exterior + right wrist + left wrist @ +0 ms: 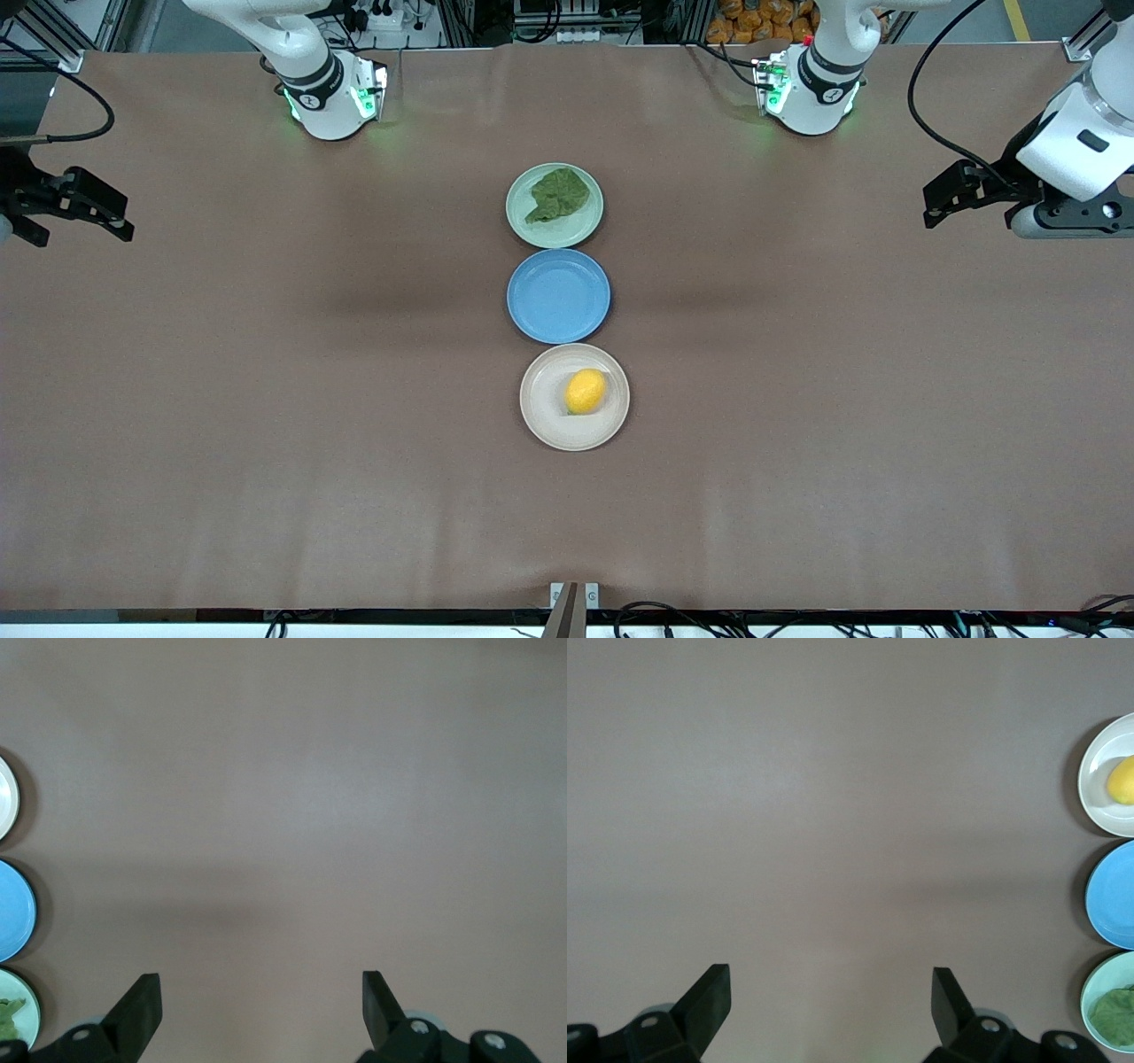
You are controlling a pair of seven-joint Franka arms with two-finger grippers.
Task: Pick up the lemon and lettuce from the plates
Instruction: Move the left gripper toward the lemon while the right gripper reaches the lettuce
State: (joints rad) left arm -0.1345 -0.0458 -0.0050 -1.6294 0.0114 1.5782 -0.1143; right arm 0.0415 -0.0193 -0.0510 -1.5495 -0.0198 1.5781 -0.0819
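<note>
Lemon (586,391) and lettuce (559,196) lie on plates; left tool (941,204) and right tool (111,215) wait open.

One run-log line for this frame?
lemon: on beige plate | lettuce: on green plate | left gripper: open, waiting | right gripper: open, waiting

No readable text, labels, brands or numbers anywhere. The small dark marks on the two white arm bases by the green lights can't be made out. Plates, fruit, leaf and brown surface carry no print.
</note>
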